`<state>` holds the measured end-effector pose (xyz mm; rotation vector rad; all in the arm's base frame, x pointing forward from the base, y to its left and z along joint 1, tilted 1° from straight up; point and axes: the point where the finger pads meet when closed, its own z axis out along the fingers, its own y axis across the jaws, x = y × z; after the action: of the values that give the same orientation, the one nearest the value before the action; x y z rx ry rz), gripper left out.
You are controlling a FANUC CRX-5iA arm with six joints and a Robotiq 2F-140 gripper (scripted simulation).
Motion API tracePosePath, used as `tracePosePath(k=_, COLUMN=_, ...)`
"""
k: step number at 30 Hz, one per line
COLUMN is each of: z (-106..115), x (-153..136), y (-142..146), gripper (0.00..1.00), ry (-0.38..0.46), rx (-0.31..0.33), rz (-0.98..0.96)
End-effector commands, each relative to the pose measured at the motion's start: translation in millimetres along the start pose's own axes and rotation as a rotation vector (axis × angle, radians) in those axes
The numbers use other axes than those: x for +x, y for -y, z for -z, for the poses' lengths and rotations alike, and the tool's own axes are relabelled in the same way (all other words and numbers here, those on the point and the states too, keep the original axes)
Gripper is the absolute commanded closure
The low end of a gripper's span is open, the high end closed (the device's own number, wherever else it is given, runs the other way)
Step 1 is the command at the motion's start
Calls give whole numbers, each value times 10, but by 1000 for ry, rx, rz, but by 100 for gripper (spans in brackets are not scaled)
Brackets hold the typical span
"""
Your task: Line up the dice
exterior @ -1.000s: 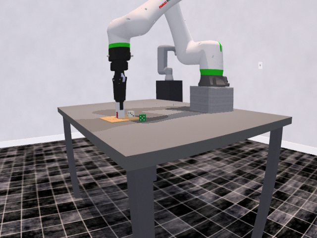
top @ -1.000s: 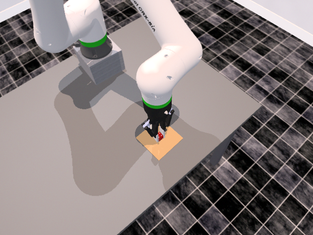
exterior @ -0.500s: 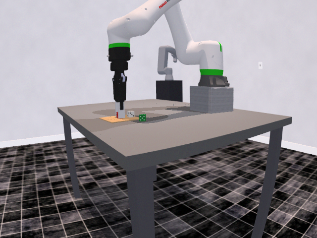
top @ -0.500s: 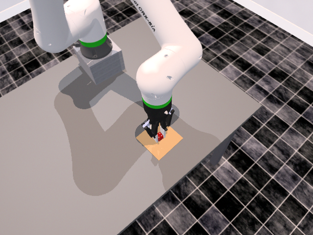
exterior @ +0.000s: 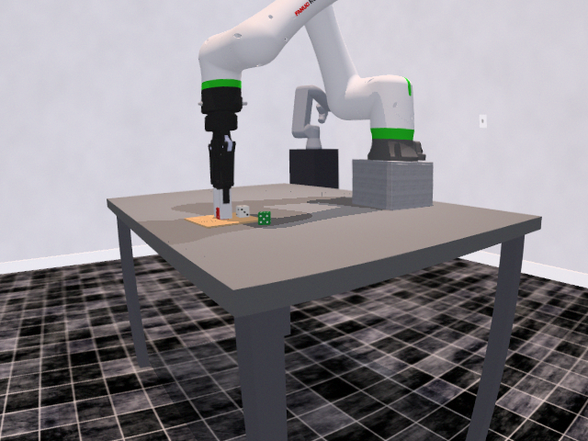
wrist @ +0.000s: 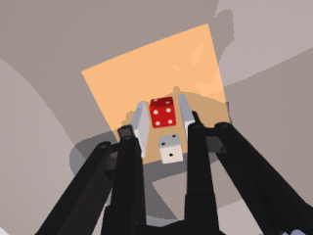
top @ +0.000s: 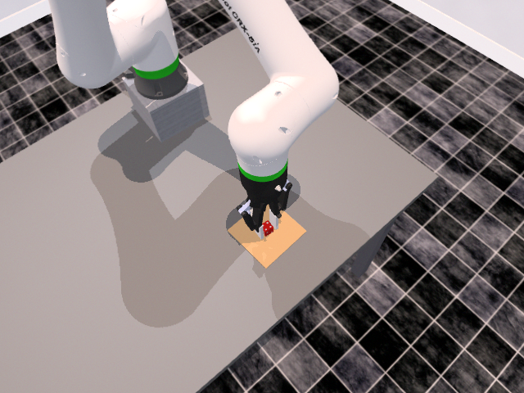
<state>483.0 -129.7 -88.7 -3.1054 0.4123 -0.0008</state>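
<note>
The orange mat lies flat near the table's right edge. A red die showing four sits on the mat, also seen in the top view. My gripper stands straight down over it, with the fingers a little apart from the die's sides, so it is open. A white die showing one lies at the mat's edge on the base side, just behind the red die; I cannot tell if it is fully on the mat. A green die lies on the table off the mat, toward the base.
The robot's grey pedestal stands at the back of the table. The table's edge runs some way past the mat's outer corner. A dark box stands behind the table.
</note>
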Motion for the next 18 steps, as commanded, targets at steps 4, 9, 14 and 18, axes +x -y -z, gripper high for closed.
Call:
tracePosePath(k=4, z=8, x=2, y=0, gripper=75, ry=0, rx=0, rz=0)
tracePosePath(k=9, z=101, x=2, y=0, gripper=75, ry=0, rx=0, rz=0)
tracePosePath(k=14, z=319, x=2, y=0, gripper=75, ry=0, rx=0, rz=0)
tracePosePath(k=18, z=544, x=2, y=0, gripper=75, ry=0, rx=0, rz=0)
